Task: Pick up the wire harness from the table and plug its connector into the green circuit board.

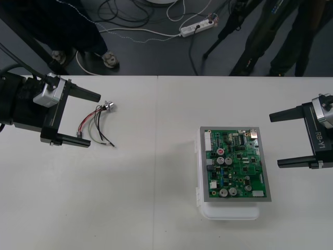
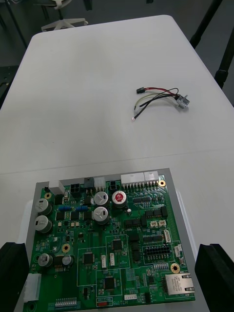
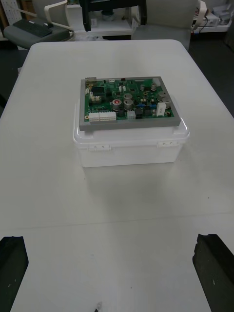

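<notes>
Right gripper [image 1: 274,140]: black, white "RB-Y1" marking; left gripper [image 1: 93,120]: silver camera [image 1: 46,96].

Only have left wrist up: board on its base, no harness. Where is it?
Observer: Wire harness lies on the table, just off the left gripper's open fingertips.
Operator: Which end is closer to it?
Observer: The black plug; the metal socket lies towards the table's far edge.
Operator: Right arm?
Observer: Right gripper sits open beside the green circuit board, holding nothing.
</notes>
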{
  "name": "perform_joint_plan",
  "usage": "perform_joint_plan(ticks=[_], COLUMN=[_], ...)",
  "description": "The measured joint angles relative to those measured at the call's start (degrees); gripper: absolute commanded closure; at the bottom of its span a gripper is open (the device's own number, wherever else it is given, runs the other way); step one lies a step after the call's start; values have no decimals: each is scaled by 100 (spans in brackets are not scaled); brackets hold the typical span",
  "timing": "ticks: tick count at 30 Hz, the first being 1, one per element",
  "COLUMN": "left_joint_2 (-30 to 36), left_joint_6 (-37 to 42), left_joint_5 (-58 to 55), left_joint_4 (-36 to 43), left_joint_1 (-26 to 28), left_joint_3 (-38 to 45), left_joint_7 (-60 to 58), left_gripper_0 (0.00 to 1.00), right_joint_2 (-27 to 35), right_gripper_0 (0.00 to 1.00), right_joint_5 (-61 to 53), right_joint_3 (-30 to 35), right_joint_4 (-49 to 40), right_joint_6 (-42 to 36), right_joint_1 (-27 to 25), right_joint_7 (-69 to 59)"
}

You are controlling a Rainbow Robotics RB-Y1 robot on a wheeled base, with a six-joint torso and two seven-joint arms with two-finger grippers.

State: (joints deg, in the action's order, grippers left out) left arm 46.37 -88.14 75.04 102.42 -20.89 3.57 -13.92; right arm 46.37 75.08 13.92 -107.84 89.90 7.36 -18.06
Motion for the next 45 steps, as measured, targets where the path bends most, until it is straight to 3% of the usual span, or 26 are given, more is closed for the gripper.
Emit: perform_joint_plan(ticks=[38,45], left_joint_2=[-211,-175], left_joint_6=[-4,-4], left_joint_5=[171,418], left_joint_4=[-202,-203], left_joint_1=[337,192], left_joint_3=[-151,-151], left_joint_7=[32,938], left_gripper_0=[0,0], right_joint_2=[-229,-242], right_gripper_0=[0,0], right_joint_5=[62,-96], right_joint_3=[-33,-33], right_joint_4=[1,1], right_joint_6=[2,2], right_joint_1=[-112,-112], right_joint_7=[0,0])
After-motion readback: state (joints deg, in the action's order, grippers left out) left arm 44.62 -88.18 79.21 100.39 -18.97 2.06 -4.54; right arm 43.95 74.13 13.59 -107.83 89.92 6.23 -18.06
